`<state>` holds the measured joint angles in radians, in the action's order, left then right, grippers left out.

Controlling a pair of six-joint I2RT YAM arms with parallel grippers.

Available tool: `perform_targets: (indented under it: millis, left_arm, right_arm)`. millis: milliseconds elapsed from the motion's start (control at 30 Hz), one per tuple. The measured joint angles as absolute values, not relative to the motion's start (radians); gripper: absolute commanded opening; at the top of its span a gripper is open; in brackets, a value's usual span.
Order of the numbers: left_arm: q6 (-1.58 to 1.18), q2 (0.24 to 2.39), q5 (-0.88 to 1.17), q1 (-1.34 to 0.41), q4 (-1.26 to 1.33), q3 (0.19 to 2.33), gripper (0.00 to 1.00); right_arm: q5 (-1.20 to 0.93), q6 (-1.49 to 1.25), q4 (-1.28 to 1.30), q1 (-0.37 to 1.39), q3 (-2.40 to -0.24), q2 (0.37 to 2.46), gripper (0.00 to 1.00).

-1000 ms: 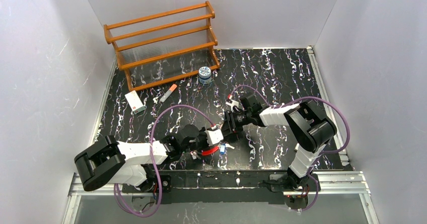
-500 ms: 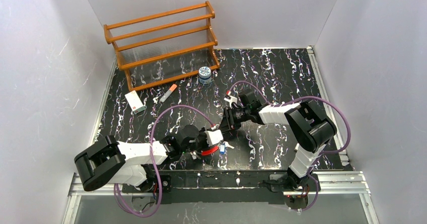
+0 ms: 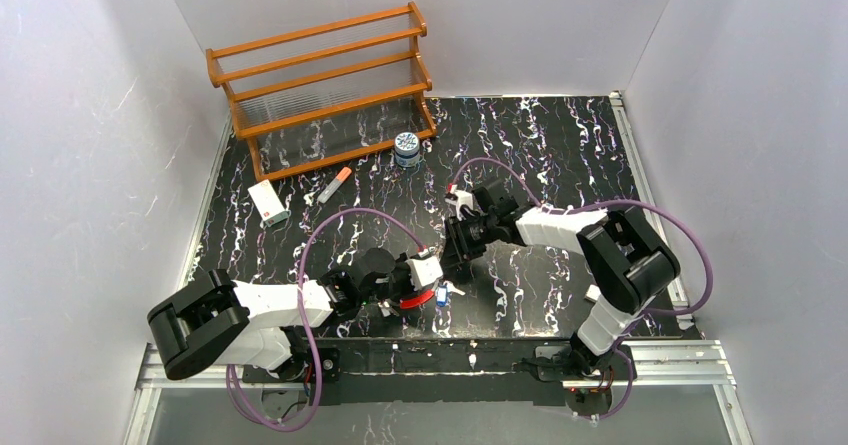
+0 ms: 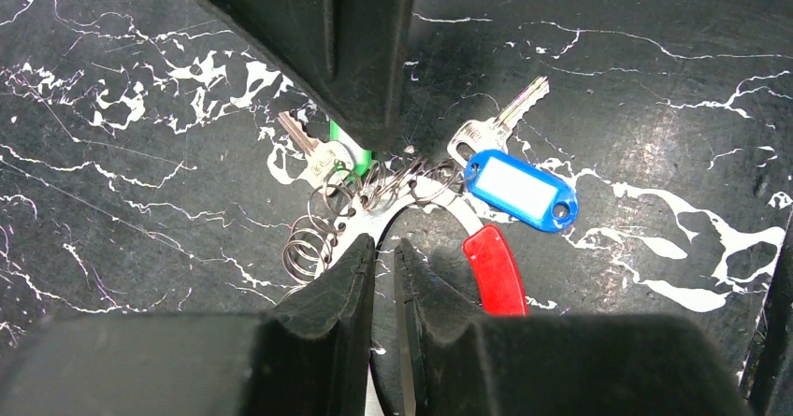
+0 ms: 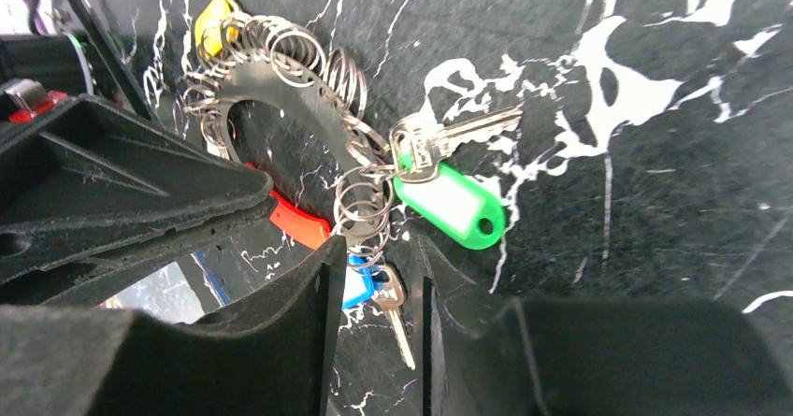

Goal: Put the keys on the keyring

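Observation:
The keyring (image 4: 494, 271), a silver band with a red part, lies on the black marbled table near the front edge. My left gripper (image 4: 383, 248) is shut, empty, above it. Small wire rings hang on the band. A blue-tagged key (image 4: 519, 189) and a green-tagged key (image 4: 346, 150) lie attached beside it. In the right wrist view the keyring (image 5: 290, 89) carries a yellow tag (image 5: 213, 14), the green-tagged key (image 5: 449, 201) and the blue-tagged key (image 5: 360, 285). My right gripper (image 5: 374, 266) is open, its fingers above the keyring. From above, both grippers meet at the keyring (image 3: 410, 303).
A wooden rack (image 3: 325, 75) stands at the back left, with a round patterned jar (image 3: 406, 148) by its right foot. An orange-tipped marker (image 3: 335, 184) and a small white box (image 3: 268, 203) lie left of centre. White walls enclose the table.
My right arm's elbow has swung out to the right and its gripper has shifted slightly over the keys, its jaws narrowing a little. The left arm and the keyring have stayed in place.

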<state>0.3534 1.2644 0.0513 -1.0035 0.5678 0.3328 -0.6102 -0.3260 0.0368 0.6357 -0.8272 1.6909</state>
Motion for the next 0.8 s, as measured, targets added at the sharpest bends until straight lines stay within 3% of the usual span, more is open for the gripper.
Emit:
perform_targets:
  millis: [167, 400, 700, 800]
  left_arm:
    - [0.338, 1.267, 0.051, -1.003, 0.568, 0.333, 0.13]
    - [0.332, 1.268, 0.051, -1.003, 0.568, 0.333, 0.13]
    - [0.329, 1.268, 0.051, -1.003, 0.568, 0.333, 0.13]
    - [0.329, 1.268, 0.051, -1.003, 0.568, 0.333, 0.13]
  right_arm:
    - [-0.553, -0.284, 0.073, 0.694, -0.828, 1.667, 0.42]
    - [-0.461, -0.250, 0.128, 0.758, -0.856, 1.667, 0.33]
    - [-0.394, -0.229, 0.133, 0.789, -0.885, 1.666, 0.19]
    - [-0.386, -0.227, 0.133, 0.793, -0.892, 1.666, 0.08]
